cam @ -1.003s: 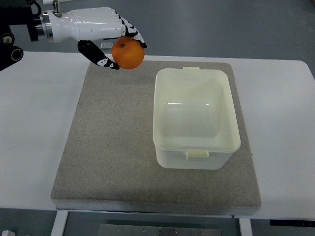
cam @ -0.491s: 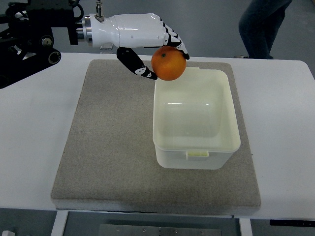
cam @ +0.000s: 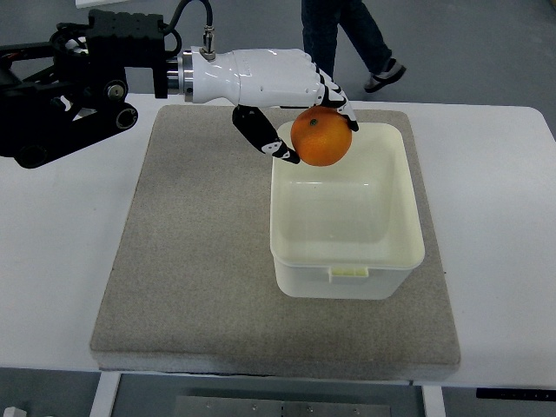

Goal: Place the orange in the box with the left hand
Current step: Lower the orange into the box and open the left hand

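Orange (cam: 321, 137) in its grip, the left hand (cam: 276, 89) hangs over the far left corner of the cream plastic box (cam: 347, 261), fingers (cam: 333, 89) curled around the fruit. That box sits on a grey mat (cam: 191, 261) toward the mat's right edge, on the white table (cam: 52, 261).

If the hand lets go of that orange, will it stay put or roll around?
The orange is round, so it would probably roll. The box has walls that would likely stop it. It looks firm in the left hand, so likely no squashing.
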Robot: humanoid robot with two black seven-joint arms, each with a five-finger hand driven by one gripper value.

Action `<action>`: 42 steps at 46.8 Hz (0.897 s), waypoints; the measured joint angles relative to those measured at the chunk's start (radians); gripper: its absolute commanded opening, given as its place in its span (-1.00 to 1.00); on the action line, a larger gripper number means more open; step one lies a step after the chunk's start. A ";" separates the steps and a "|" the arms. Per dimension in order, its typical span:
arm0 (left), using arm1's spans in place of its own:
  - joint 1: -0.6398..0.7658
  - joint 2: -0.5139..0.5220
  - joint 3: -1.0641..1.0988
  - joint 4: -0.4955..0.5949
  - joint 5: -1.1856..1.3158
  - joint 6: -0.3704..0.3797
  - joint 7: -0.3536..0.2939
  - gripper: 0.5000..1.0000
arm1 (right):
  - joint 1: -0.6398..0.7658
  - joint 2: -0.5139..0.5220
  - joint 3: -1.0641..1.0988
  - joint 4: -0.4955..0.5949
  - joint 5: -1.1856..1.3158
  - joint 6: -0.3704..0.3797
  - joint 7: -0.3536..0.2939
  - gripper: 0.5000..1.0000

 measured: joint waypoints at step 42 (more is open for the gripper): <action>0.016 -0.014 0.040 -0.009 -0.095 -0.017 0.000 0.54 | 0.000 0.000 0.000 0.000 0.000 0.000 0.000 0.73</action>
